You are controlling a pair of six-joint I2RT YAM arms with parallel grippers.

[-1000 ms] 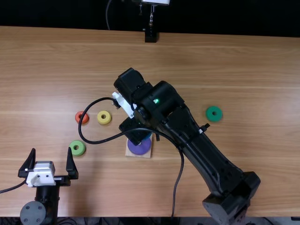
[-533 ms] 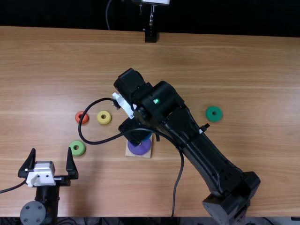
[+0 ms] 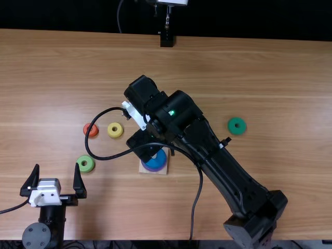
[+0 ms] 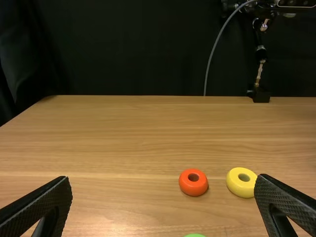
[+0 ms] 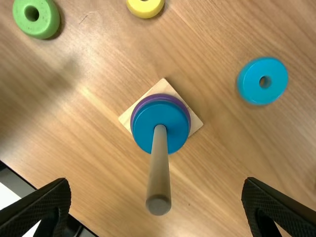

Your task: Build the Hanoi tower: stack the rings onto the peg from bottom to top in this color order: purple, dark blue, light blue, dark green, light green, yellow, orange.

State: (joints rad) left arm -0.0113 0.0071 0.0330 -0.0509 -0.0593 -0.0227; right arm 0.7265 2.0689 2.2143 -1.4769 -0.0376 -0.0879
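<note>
My right gripper [image 3: 145, 145] is over the peg's wooden base [image 3: 142, 169]. In the right wrist view my right gripper [image 5: 157, 181] stands open around the upright peg [image 5: 159, 173]. A blue ring [image 5: 143, 128] lies on the purple ring [image 5: 136, 111] around the peg; another blue ring [image 5: 276, 81] lies on the table nearby. My left gripper [image 3: 57, 166] is open at the near left, also seen as the open left gripper [image 4: 163, 177] in its wrist view. Loose rings: light green [image 3: 90, 167], yellow [image 3: 110, 133], orange-red [image 3: 94, 133], and dark green [image 3: 232, 129] at right.
The right arm [image 3: 228, 168] stretches diagonally over the middle of the table [image 3: 280, 83], with a black cable [image 3: 199, 197] looping left past the orange-red ring. A dark stand [image 3: 166, 40] is at the far edge.
The blue ring, earlier mostly hidden under the right gripper, now covers most of the purple ring. The right arm's wrist has shifted slightly left. The left arm has stayed still.
</note>
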